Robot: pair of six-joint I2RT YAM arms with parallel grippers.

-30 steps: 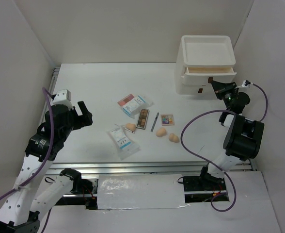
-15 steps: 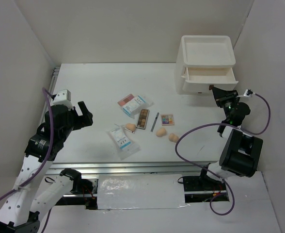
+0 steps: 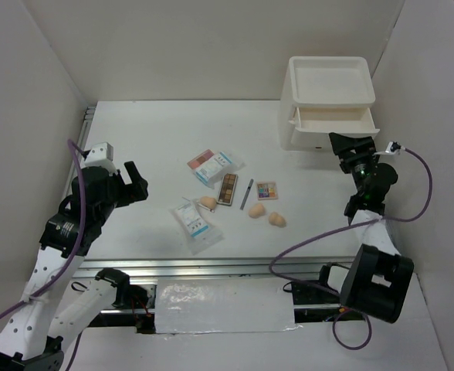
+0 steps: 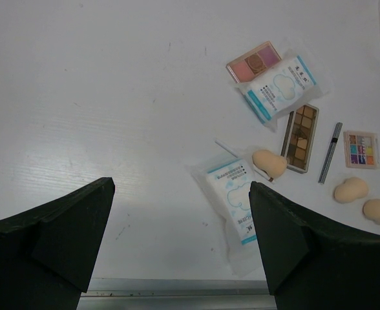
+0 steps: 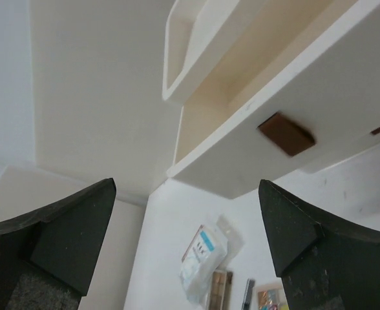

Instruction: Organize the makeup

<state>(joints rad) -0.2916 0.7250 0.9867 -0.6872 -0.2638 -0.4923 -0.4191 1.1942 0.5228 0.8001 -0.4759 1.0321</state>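
The makeup lies mid-table: a pink compact (image 3: 201,159), a sachet (image 3: 221,165), a brown palette (image 3: 228,188), a grey pencil (image 3: 246,193), a multicoloured palette (image 3: 267,189), three peach sponges (image 3: 208,202) (image 3: 257,210) (image 3: 277,219) and a second sachet (image 3: 194,222). My left gripper (image 3: 134,183) hovers open to their left, high above the table, holding nothing; its view shows the near sachet (image 4: 236,200) by the right finger. My right gripper (image 3: 343,147) is open and empty just in front of the pulled-out drawer (image 3: 331,120), below its brown handle (image 5: 285,134).
The white stacked drawer unit (image 3: 327,100) stands at the back right, with an open tray on top and its upper drawer drawn forward. White walls enclose the table on three sides. A metal rail (image 3: 211,267) runs along the near edge.
My right gripper has opened, let go of the drawer handle and backed off slightly. The drawer has come out further than a second ago. The left arm has not moved.
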